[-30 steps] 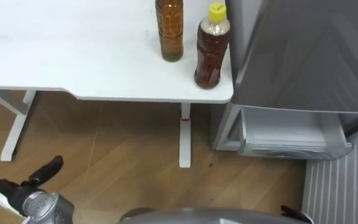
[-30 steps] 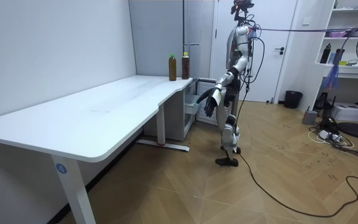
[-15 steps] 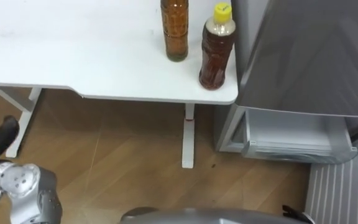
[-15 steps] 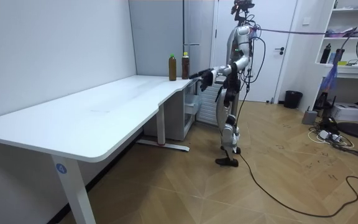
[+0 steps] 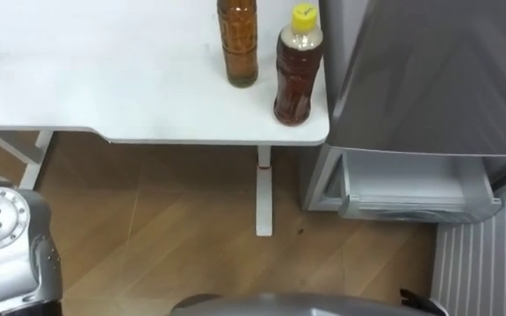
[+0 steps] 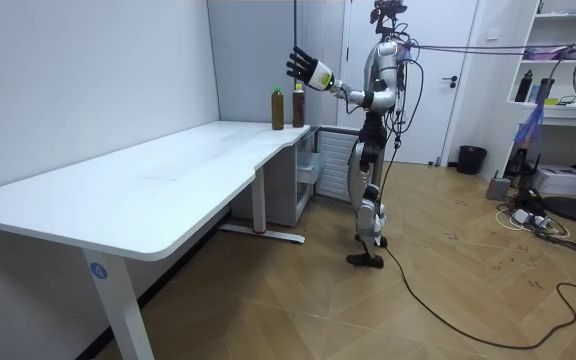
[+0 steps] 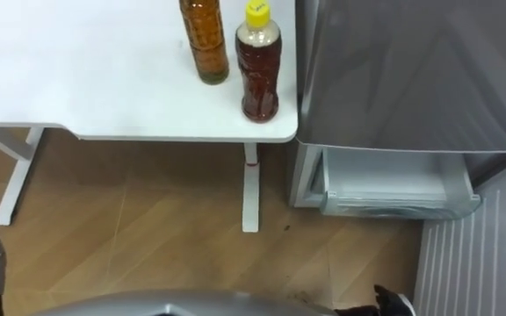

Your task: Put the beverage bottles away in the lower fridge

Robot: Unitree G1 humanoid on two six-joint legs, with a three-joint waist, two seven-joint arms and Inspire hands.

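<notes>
Two drinks stand on the white table (image 5: 104,96) at its corner beside the fridge: a tall amber bottle (image 5: 238,48) (image 7: 205,48) and a darker bottle with a yellow cap (image 5: 294,75) (image 7: 258,75). In the room view they show as the amber bottle (image 6: 277,108) and the yellow-capped bottle (image 6: 298,106). The grey fridge (image 5: 429,79) stands right of the table, and its lower drawer (image 5: 411,189) is pulled out. My left hand (image 6: 305,68) is raised, open, fingers spread, well to the left of the bottles and touching neither. A sliver of my right hand (image 7: 392,305) sits at the bottom edge.
A ribbed white panel (image 5: 481,263) lies low on the right, below the drawer. White table legs (image 5: 263,197) stand on the wood floor. I stand at the table's end by the fridge. Shelves (image 6: 568,60), a fan and a bin (image 6: 471,159) are at the room view's right.
My left arm has swung up from hip height to above the table, hand open. The bottles and the drawer have stayed put.
</notes>
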